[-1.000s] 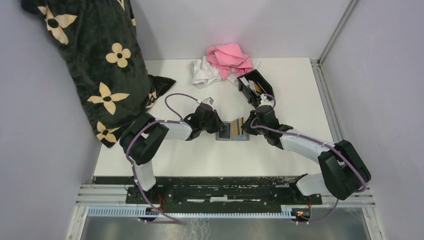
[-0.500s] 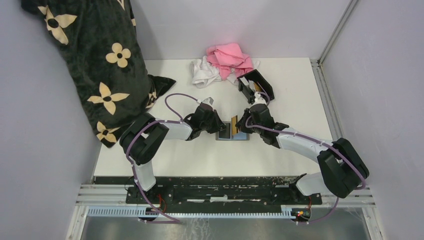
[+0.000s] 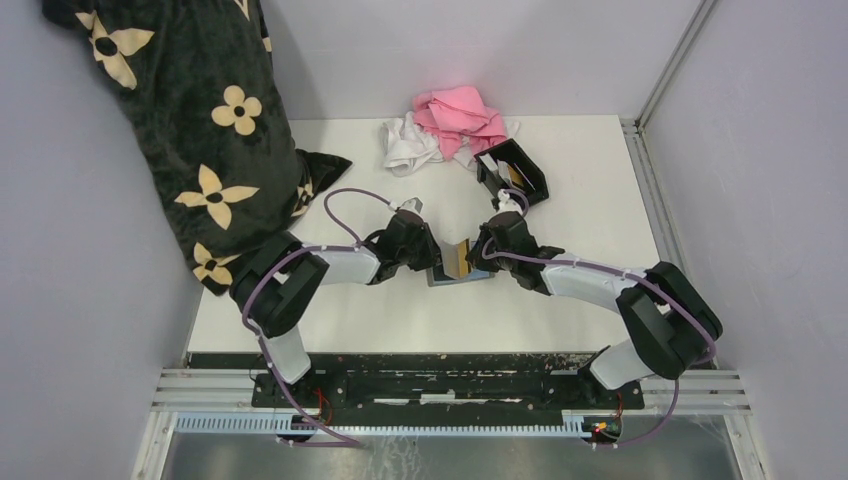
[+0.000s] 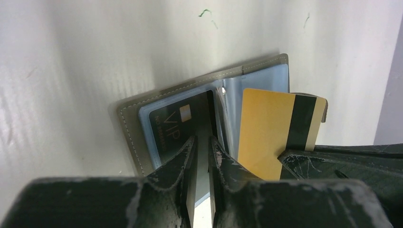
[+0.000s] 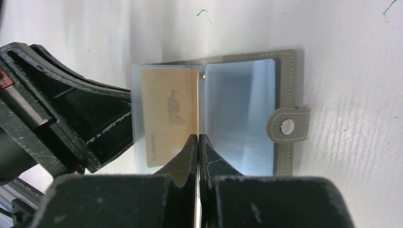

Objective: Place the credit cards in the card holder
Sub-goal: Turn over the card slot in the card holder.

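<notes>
- Right gripper (image 5: 197,142) is pinched shut on a bare gold card (image 5: 166,114), now swung leftward and standing upright over the grey wallet (image 5: 285,61)
- Left gripper (image 4: 203,152), jaws narrow, presses at the black card (image 4: 171,128) and its page; whether it grips is unclear
- The gold card is not yet in a sleeve; the card holder (image 3: 533,170) is the grey wallet, and the black box sits well apart, behind

Right pincer (image 5: 198,137) pinched closed, left pincer (image 4: 203,140) slightly parted.
</notes>
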